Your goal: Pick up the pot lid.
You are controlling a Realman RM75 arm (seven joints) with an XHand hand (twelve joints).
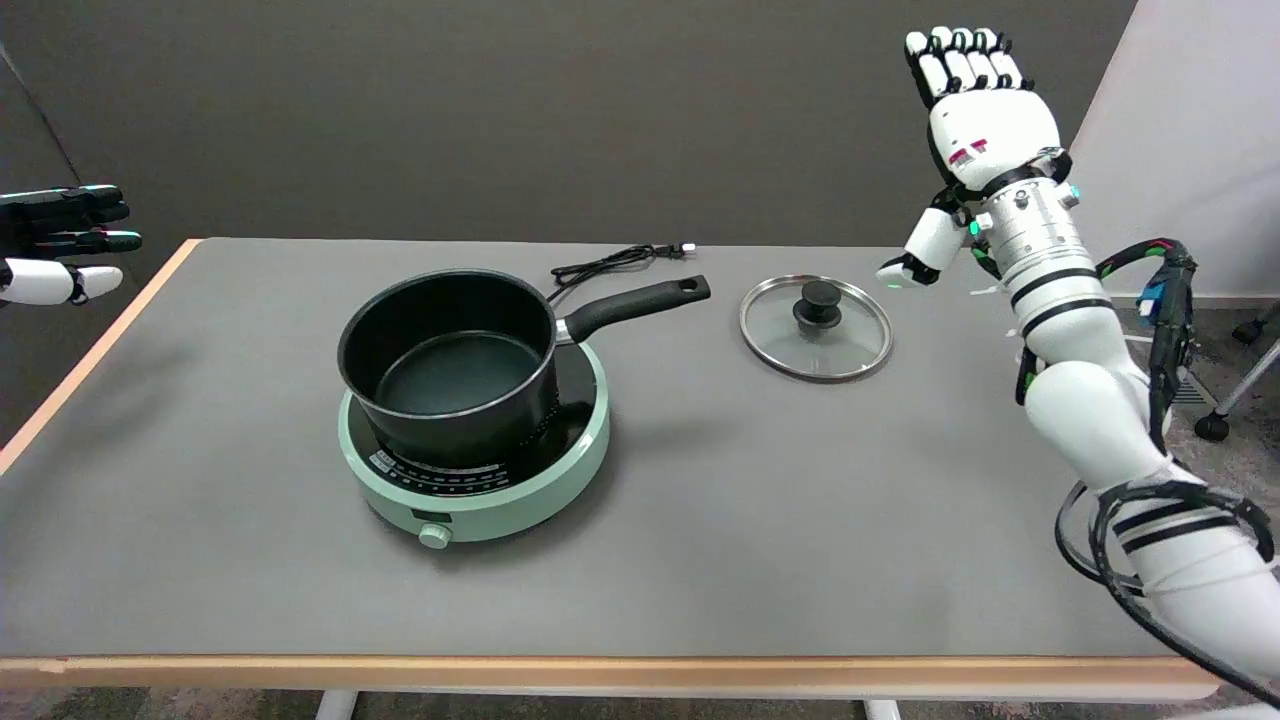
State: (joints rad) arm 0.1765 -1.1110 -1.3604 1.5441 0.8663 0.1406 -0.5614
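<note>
Black pot (448,365), nothing inside, sits on a green hob (475,450). Right of the pot, the glass lid (816,328) lies flat on the counter (700,540). Right hand (975,100) raised, released, fingers straight.

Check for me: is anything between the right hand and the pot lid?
Nothing visible. The right hand is raised, open, right of the pot lid, with only bare table between. The pot sits off to the lid's left.

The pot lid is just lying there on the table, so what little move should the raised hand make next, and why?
Probably lower the right hand leftward toward the knob of the pot lid: the hand is raised, empty, and right of the lid.
</note>
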